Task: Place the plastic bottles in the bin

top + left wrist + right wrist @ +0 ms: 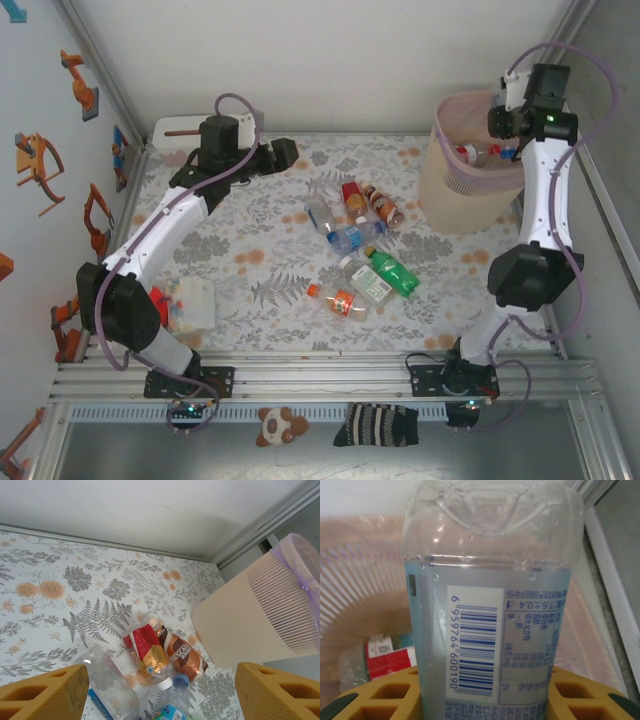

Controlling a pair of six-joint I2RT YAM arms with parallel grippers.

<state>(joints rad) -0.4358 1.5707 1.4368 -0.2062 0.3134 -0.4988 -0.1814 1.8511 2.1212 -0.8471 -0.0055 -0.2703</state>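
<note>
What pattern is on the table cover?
Grey ferns and orange flowers on a white table cover, clearest in the left wrist view.

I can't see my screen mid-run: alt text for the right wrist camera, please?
A clear bottle with a pale blue barcode label is clamped in the right gripper, over the open bin. A red-labelled bottle lies at the bottom of the bin.

Left arm [165, 220], right arm [545, 205]: white links, black joints, lilac cables. Fingers [70, 677] ochre, honeycombed, perhaps foam.
</note>
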